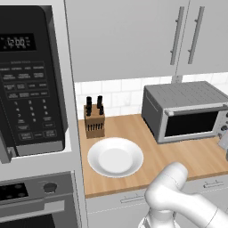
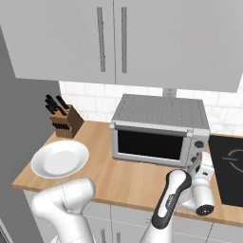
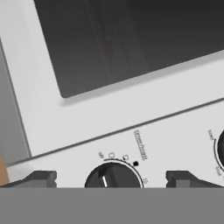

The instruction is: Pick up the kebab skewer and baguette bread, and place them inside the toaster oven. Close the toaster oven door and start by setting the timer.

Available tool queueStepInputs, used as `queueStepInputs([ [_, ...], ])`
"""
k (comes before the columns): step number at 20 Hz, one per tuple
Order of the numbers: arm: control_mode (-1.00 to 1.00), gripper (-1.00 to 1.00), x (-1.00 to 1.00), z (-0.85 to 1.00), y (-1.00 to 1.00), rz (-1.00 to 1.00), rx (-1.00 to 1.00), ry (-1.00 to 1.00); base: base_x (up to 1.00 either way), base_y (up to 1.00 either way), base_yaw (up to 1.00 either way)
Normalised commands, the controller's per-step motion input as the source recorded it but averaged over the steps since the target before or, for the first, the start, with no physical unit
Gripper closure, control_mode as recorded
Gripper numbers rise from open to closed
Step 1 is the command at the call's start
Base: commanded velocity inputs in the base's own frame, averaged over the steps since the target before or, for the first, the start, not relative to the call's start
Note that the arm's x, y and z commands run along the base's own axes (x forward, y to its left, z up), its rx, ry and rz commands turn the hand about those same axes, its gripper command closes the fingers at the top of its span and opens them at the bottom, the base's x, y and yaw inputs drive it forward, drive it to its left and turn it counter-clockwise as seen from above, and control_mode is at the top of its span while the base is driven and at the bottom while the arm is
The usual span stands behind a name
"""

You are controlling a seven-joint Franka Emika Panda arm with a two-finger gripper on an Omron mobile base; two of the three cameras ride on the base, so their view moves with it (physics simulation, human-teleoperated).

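Black timer knob (image 3: 113, 176) — "timer/toast" label

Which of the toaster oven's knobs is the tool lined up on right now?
The dark knob with the white pointer, centred between the open tool's fingertips. The other knob sits off at the hand view's right edge.

You had a white plate (image 1: 115, 157) lying bare on the wooden tabletop (image 1: 178, 156), with a knife block (image 1: 94, 118) standing just behind it against the tiled wall. A black microwave (image 1: 29, 80) hung at left, and grey cabinets (image 2: 114, 40) ran overhead.
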Motion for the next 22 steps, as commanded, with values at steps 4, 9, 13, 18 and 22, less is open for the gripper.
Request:
queueStepInputs([
  [4,-1.0,-1.0,-0.14,-0.1,-0.01,0.0,-0.02,0.0,0.0,0.0,0.0],
  [9,-1.0,-1.0,-0.13,-0.14,0.0,0.0,-0.02,0.0,0.0,0.0,0.0],
  [13,-1.0,-1.0,0.02,-0.02,0.0,0.0,-0.01,0.0,0.0,0.0,0.0],
  [18,-1.0,-1.0,0.02,-0.12,0.0,0.0,0.0,0.0,0.0,0.0,0.0],
  [22,-1.0,-1.0,0.01,-0.14,0.0,0.0,-0.01,0.0,0.0,0.0,0.0],
])
